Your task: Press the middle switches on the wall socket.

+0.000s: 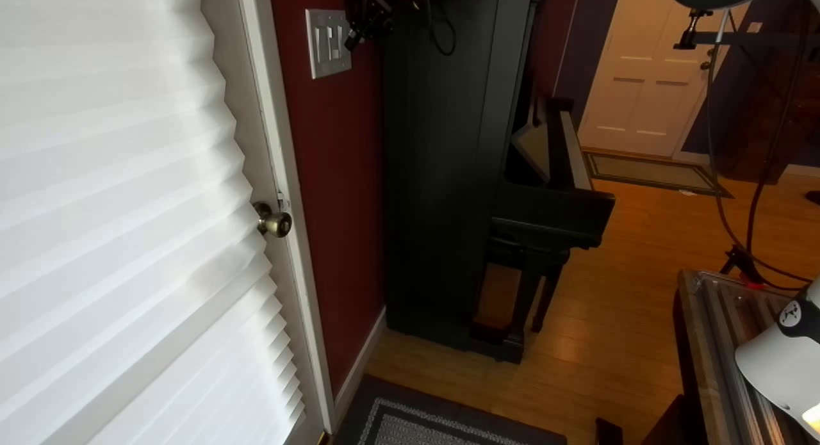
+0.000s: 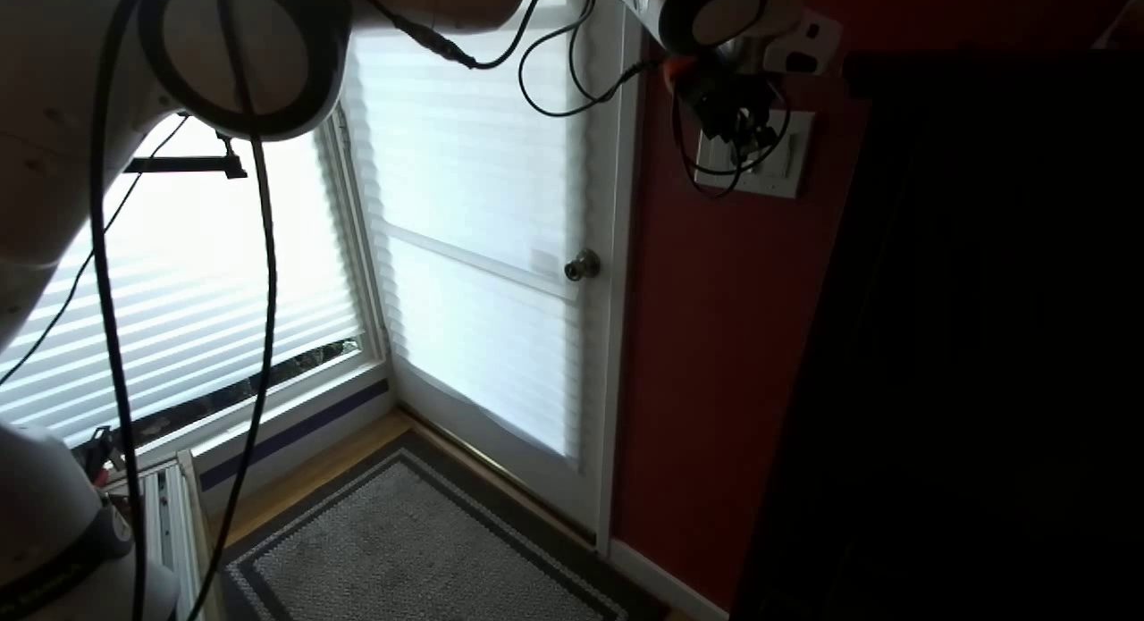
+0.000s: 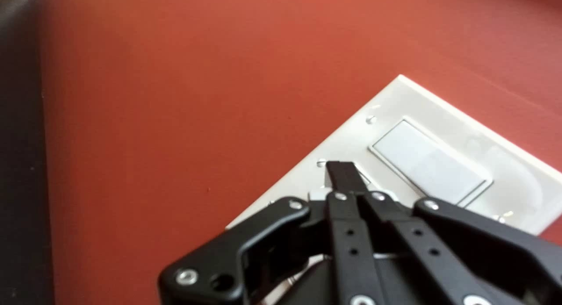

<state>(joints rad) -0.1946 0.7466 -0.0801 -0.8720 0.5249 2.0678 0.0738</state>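
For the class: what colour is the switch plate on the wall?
Off-white; the switch plate shows best in the wrist view, though partly covered.

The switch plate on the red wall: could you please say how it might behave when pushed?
The switch plate likely stays put, held by screws to the wall. Its broad switch, outlined by gaps, may tip inward; the shiny plate could be slippery.
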